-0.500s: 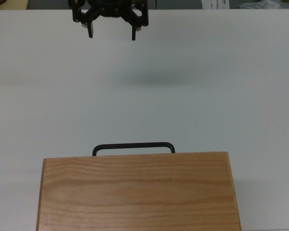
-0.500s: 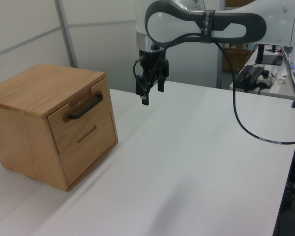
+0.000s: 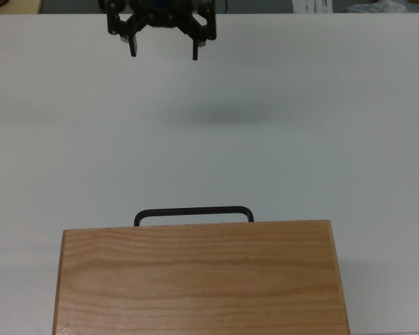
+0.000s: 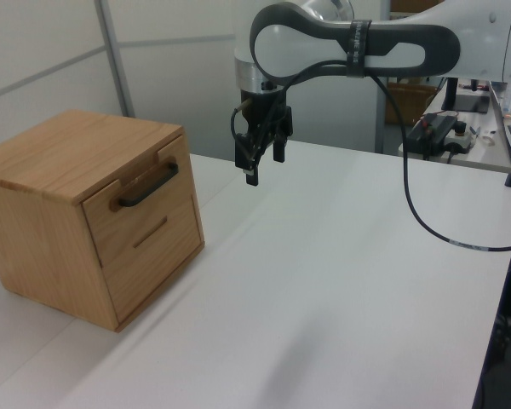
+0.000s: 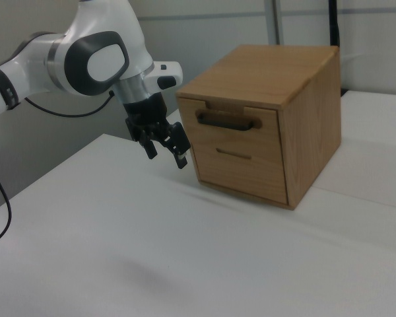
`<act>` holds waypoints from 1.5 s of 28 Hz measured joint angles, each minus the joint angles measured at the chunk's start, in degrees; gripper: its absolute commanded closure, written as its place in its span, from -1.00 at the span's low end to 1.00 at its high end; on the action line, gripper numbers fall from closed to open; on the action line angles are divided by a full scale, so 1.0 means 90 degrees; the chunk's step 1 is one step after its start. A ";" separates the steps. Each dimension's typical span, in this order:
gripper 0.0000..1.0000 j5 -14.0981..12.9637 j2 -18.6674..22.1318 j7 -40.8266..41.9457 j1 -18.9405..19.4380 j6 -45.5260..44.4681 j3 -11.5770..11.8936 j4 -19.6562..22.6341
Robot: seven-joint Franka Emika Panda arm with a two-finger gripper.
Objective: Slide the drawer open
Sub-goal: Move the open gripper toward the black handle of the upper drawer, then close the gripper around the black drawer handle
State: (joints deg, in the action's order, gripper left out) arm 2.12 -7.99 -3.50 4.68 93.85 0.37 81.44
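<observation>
- So, the gripper [image 3: 162, 49] hung in the air above the white table [image 3: 321, 139], fingers pointing down, spread apart w/ nothing between them.
- Left view showed the same: gripper [image 4: 257, 166] off the tabletop [image 4: 341, 281], well apart from the cabinet [image 4: 60, 153], toward the left view's right of it.
- Top view: a soft shadow [image 3: 220, 114] lay on the table below and a bit nearer the cabinet than the gripper itself.
- Drawer [image 4: 136, 209] sat in the upper part of the cabinet front, flush w/ the face, i.e. not slid out at all.
- Its black handle [image 4: 147, 185] ran across the drawer front; in the top view the handle [image 3: 193, 212] stuck out just past the edge of the grained cabinet top [image 3: 199, 279].
- Right view: drawer [image 5: 234, 129] also looked closed, handle [image 5: 228, 121] dark and horizontal, gripper [image 5: 165, 150] just beside the cabinet's front corner in that picture but not touching it.
- Below the drawer, a 2nd front panel w/ a thin slot [image 5: 233, 154] in the wood.
- Arm [image 5: 92, 63] white and grey, coming in from the right view's left; a black cable [image 4: 426, 221] trailed from it in the left view.
- Background in the left view: a desk w/ clutter [image 4: 460, 128] at the far right.
</observation>
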 measured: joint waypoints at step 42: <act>-0.91 0.0178 -0.1267 -0.8803 0.0165 0.4052 -0.0060 0.0021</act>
State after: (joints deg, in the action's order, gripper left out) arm 3.73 -19.39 -82.73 6.16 130.32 -0.17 81.62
